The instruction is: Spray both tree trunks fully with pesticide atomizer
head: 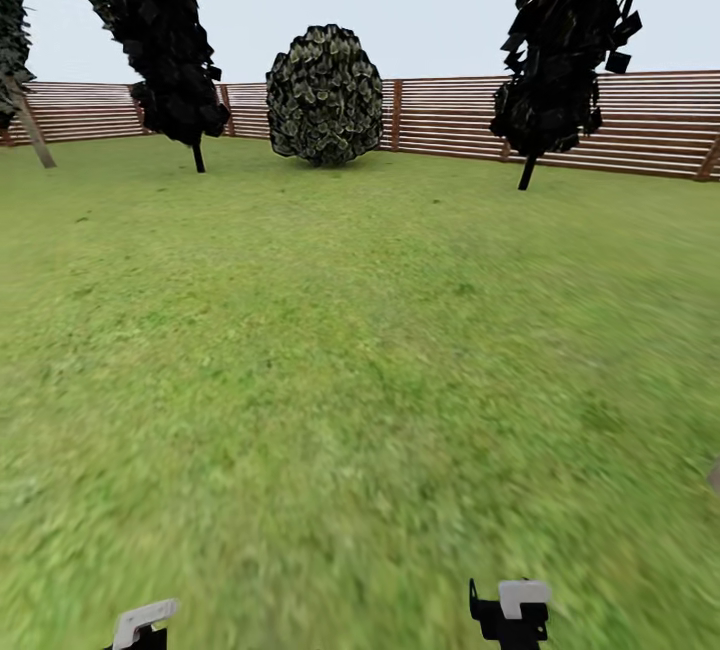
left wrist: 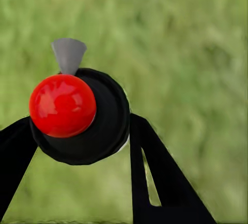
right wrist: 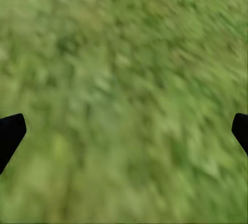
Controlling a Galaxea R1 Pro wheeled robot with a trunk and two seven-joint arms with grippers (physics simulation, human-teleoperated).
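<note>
In the left wrist view we have the left end effector (left wrist: 77,146) closed on the pesticide atomizer (left wrist: 85,118): its two dark fingers (left wrist: 160,177) rise from the bottom corners of the frame and pinch the round black body between them. The red knob sits left of centre, and the grey nozzle cone pokes out toward the upper left of the frame, so we judge the atomizer's long axis runs roughly along our line of sight, away from the wrist and out over the grass (left wrist: 196,53).

The right end effector (right wrist: 124,131) is spread wide, with only its dark fingertips (right wrist: 10,133) at the left and right edges of that frame and nothing but lawn between them.

In the head view both end effectors sit low at the bottom edge, the left one (head: 143,622) at lower left, the right one (head: 512,608) right of centre. Ahead lies open lawn up to the slatted fence (head: 650,120), with a round bush (head: 325,95) at upper centre and thin-stemmed dark conifers (head: 560,40) on either side.

No thick mottled trunk stands in front of us, so we judge the coming move turns on bringing one into view. The left arm alone carries the sprayer.
</note>
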